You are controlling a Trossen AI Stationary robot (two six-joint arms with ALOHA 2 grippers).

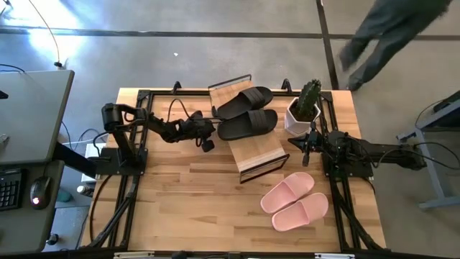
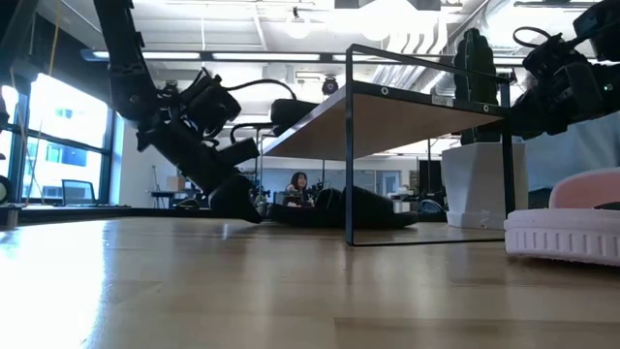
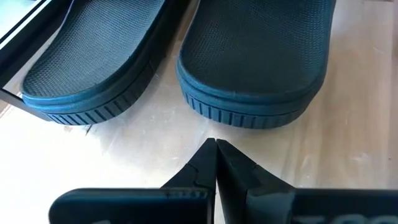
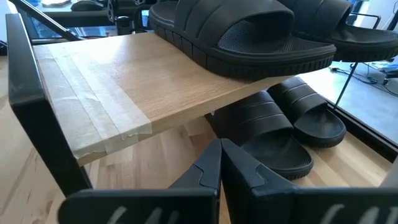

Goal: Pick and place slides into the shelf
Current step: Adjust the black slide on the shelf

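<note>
The shelf [image 1: 262,155] stands mid-table, its slanted wooden boards in a black frame. One black pair of slides lies on its top board [image 1: 244,101] [image 1: 248,124], heels toward the table's left. A second black pair [image 4: 273,130] rests on the lower tier under that board [image 4: 124,81]. The pale pink pair [image 1: 295,201] lies flat on the table near the right arm. My left gripper [image 1: 208,135] [image 3: 216,149] is shut, just short of the heels of the lower pair. My right gripper [image 1: 305,147] [image 4: 221,149] is shut, right of the shelf, facing it.
A white pot with a cactus [image 1: 305,108] stands at the far right, close to the right arm and the shelf. A person walks on the floor beyond the far right corner [image 1: 388,36]. Bare tabletop lies along the near side, left of the pink pair [image 1: 187,208].
</note>
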